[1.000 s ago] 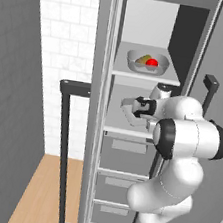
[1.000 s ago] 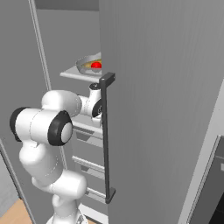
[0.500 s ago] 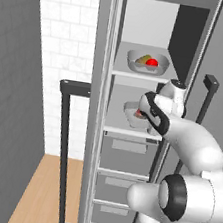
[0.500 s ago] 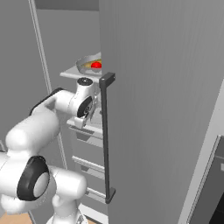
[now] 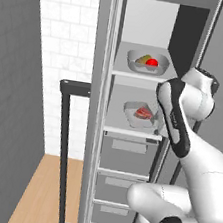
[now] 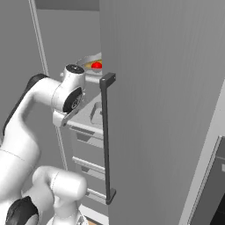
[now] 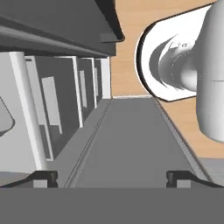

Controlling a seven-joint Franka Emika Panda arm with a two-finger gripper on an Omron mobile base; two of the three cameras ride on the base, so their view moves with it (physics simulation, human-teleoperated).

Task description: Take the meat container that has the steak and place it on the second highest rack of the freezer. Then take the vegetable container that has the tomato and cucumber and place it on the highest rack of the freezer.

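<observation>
- The freezer (image 5: 100,107) stands open, its light-grey shelves and grey drawers (image 5: 127,156) showing.
- On the highest rack (image 5: 120,70) sits a clear container (image 5: 148,62) holding the tomato (image 5: 151,63) and, just behind it, a yellowish-green piece that is probably the cucumber (image 5: 143,59).
- On the second highest rack (image 5: 115,127) lies another clear container (image 5: 139,114) with the steak (image 5: 143,113) inside.
- The white arm (image 5: 183,119) rises from the lower right and bends in front of the shelves' right edge, covering part of the steak container.
- A dark bar handle (image 5: 63,147) stands left of the cabinet, over a wooden floor (image 5: 40,194).
- A white tiled wall (image 5: 64,35) lies behind.
</observation>
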